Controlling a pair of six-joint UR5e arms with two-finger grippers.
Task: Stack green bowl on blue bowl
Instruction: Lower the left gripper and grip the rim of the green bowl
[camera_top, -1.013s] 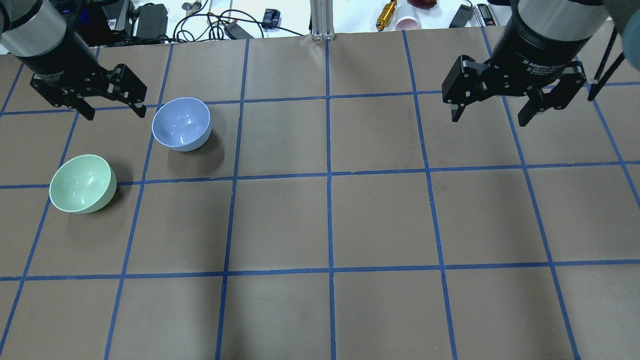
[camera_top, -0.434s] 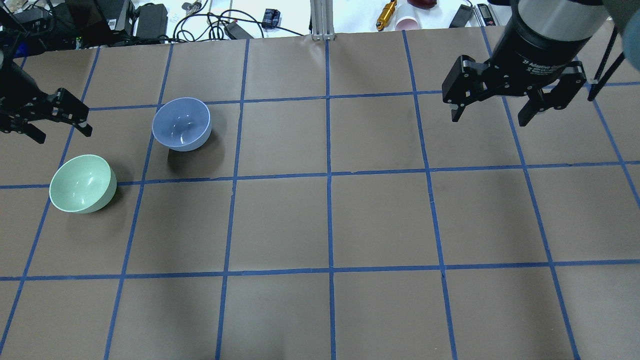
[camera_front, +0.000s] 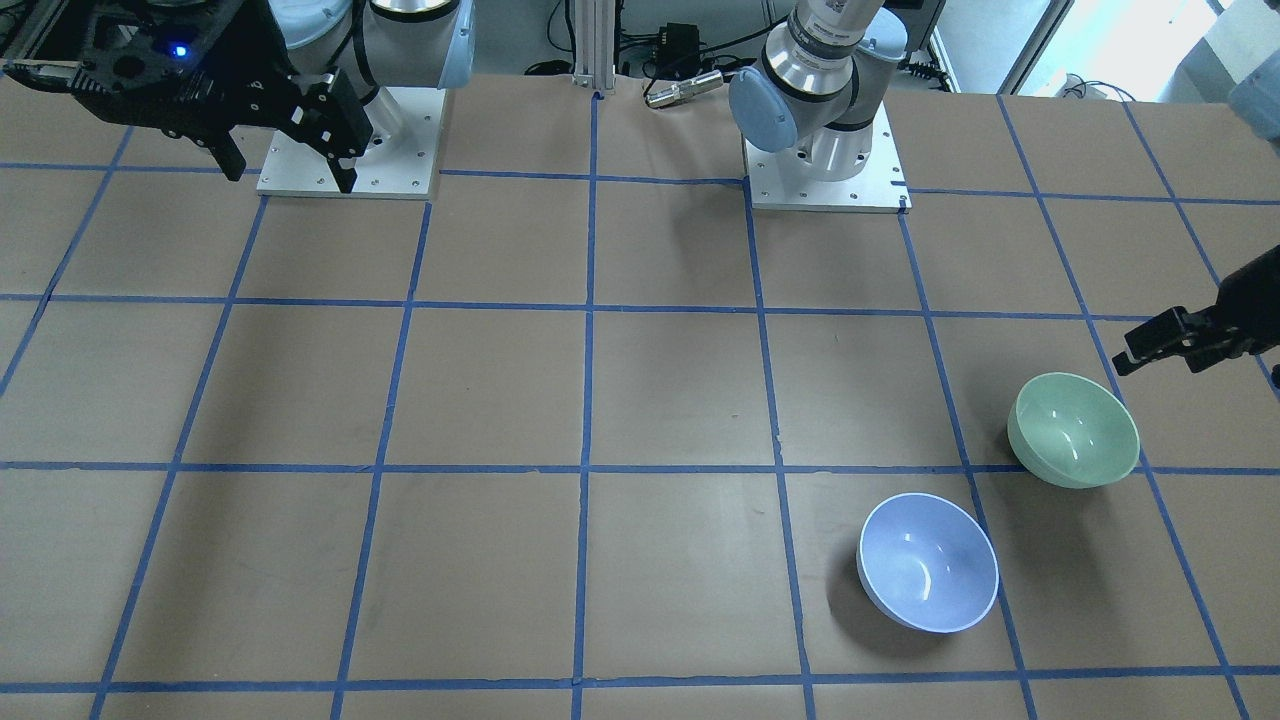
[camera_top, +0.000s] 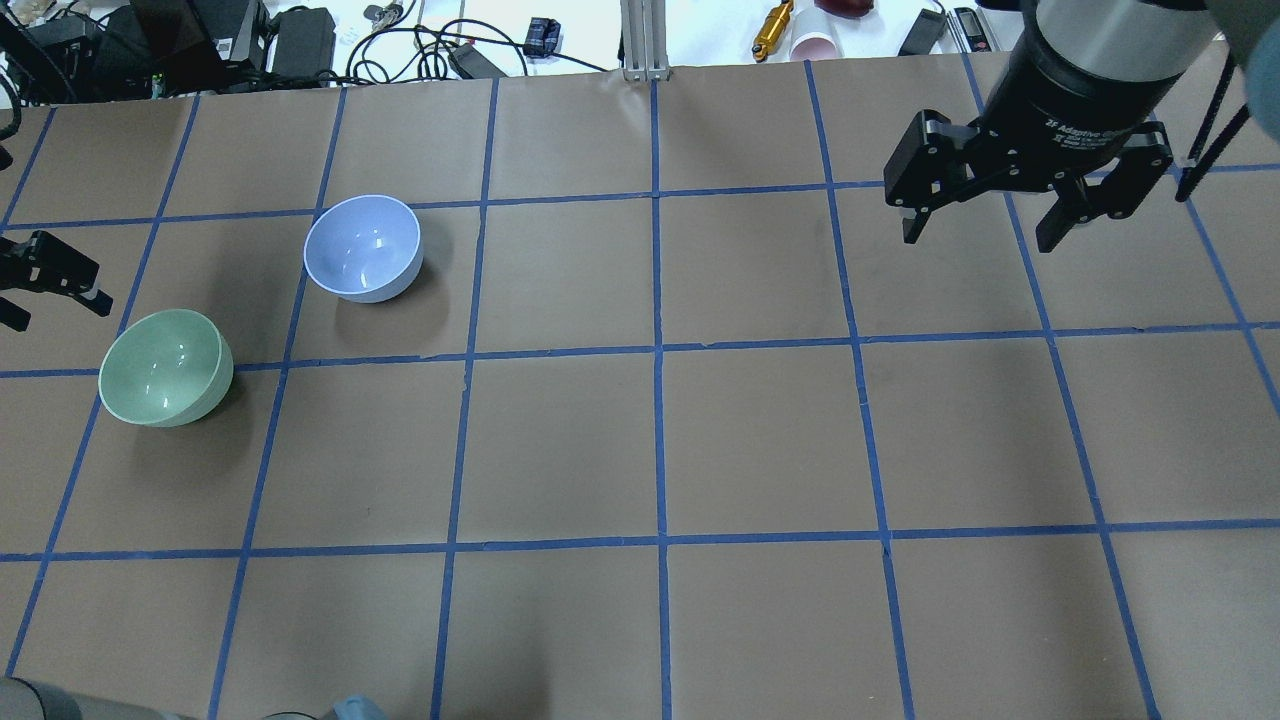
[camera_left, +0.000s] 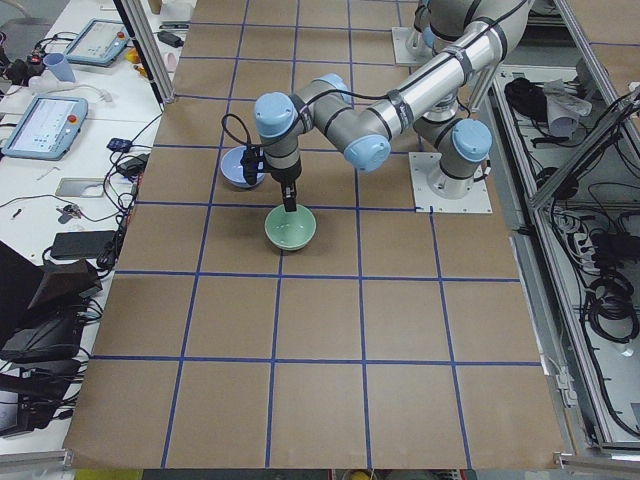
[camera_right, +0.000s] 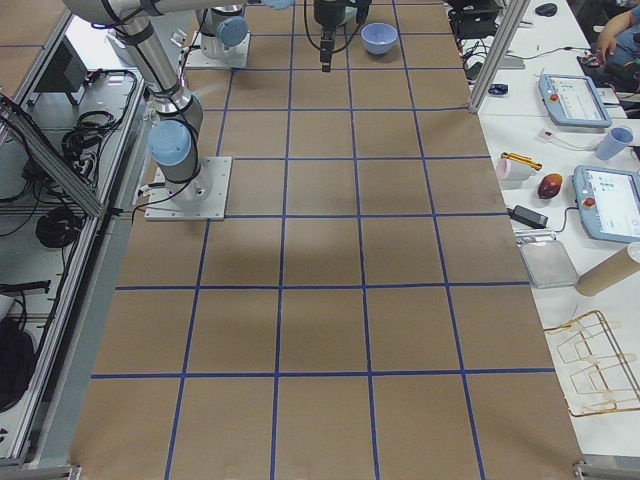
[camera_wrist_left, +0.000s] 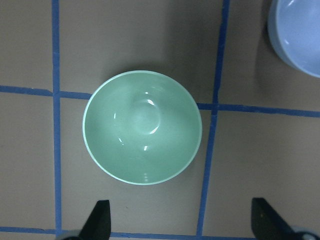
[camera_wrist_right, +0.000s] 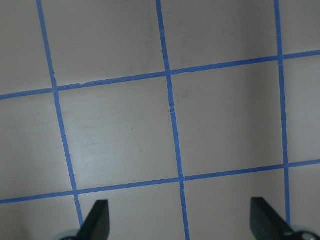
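The green bowl (camera_top: 165, 367) stands upright on the table's left side and fills the middle of the left wrist view (camera_wrist_left: 142, 127). It also shows in the front view (camera_front: 1073, 430). The blue bowl (camera_top: 362, 247) stands upright a short way farther out and to its right, apart from it (camera_front: 928, 562); its edge shows in the left wrist view (camera_wrist_left: 297, 35). My left gripper (camera_top: 55, 310) is open and empty, raised beside the green bowl at the table's left edge (camera_front: 1160, 365), not touching it. My right gripper (camera_top: 977, 240) is open and empty, high over the right side (camera_front: 290, 178).
The table (camera_top: 660, 440) is brown paper with a blue tape grid. Cables, power bricks, a gold cylinder (camera_top: 772, 28) and a pink cup (camera_top: 817, 45) lie beyond its far edge. The two arm base plates (camera_front: 825, 175) stand at the robot's side.
My left gripper has moved from beside the blue bowl to the left and down, ending next to the green bowl. The bowls and the right arm have not moved.
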